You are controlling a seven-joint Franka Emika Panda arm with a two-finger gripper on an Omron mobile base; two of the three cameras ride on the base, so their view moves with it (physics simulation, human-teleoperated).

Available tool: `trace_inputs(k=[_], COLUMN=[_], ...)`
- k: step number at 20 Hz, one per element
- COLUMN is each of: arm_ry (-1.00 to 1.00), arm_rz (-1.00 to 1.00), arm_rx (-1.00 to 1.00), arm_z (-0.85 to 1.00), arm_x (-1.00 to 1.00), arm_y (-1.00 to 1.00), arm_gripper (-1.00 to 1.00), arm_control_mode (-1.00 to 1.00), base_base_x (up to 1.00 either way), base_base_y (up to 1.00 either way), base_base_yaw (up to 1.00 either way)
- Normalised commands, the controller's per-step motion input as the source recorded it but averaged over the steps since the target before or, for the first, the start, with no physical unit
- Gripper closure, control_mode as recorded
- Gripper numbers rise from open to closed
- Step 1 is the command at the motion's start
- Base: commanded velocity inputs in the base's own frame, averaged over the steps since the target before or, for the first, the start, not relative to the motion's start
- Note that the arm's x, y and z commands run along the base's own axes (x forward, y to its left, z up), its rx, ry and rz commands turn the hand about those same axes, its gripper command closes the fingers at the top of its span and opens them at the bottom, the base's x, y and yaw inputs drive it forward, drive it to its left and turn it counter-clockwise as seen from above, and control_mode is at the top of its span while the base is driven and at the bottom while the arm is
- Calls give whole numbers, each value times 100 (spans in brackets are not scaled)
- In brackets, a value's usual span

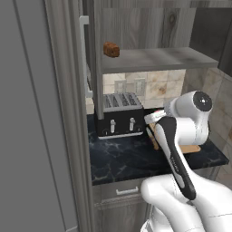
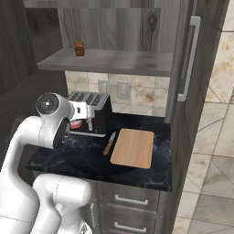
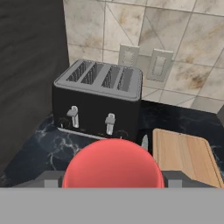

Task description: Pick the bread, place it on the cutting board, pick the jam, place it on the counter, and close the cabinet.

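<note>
Hand view, claw (image 3: pixel 113 183) gripping jam (image 3: pixel 113 164), level

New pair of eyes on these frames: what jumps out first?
The round red-pink jam jar looms at the bottom of the hand view, held between the gripper fingers above the black marbled counter. Behind it sits a black four-slot toaster, with the bare light tan wooden cutting board to its right. Up on the open cabinet's grey shelf the small dark brown bread chunk sits alone.
</note>
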Motion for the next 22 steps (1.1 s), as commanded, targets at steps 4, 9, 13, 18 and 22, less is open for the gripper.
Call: trace_inputs(k=[4,9,13,18,22], arm_ry=[-3,-3,-2,0,0], arm_rz=[0,0,0,0,0], arm_rx=[0,0,0,0,0], arm_z=[-54,-51,-39,-38,-41], arm_x=[0,3,7,4,13], arm_y=[0,0,0,1,4], arm_gripper=[100,100,100,100,100], arm_control_mode=[-100,-100,-100,-100,-100], base_base_x=[0,0,0,0,0], base_base_y=[0,0,0,0,0], base_base_yaw=[0,0,0,0,0])
